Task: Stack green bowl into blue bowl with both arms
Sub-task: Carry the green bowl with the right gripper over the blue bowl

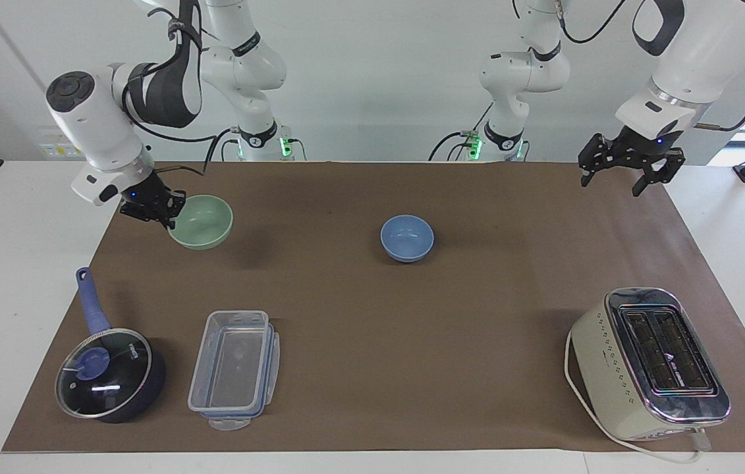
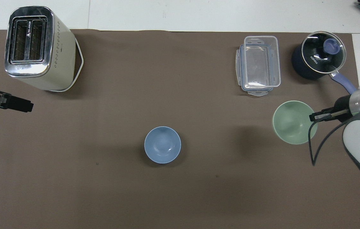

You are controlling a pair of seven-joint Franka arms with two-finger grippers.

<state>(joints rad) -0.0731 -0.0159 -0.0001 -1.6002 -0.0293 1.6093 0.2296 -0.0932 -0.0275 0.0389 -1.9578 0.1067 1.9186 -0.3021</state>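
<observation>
The green bowl [image 1: 204, 220] hangs tilted a little above the brown mat at the right arm's end of the table. My right gripper [image 1: 171, 214] is shut on the bowl's rim on the side away from the blue bowl; it also shows in the overhead view [image 2: 313, 117], at the edge of the green bowl [image 2: 292, 122]. The blue bowl [image 1: 406, 237] stands upright and empty at the middle of the mat, also in the overhead view [image 2: 162, 144]. My left gripper [image 1: 626, 174] is open and empty, held up over the mat's edge at the left arm's end, where that arm waits.
A cream toaster [image 1: 652, 362] stands at the left arm's end, farther from the robots. A clear plastic container [image 1: 234, 368] and a dark blue saucepan with a glass lid [image 1: 109, 372] stand farther from the robots than the green bowl. Two static white arms stand at the back.
</observation>
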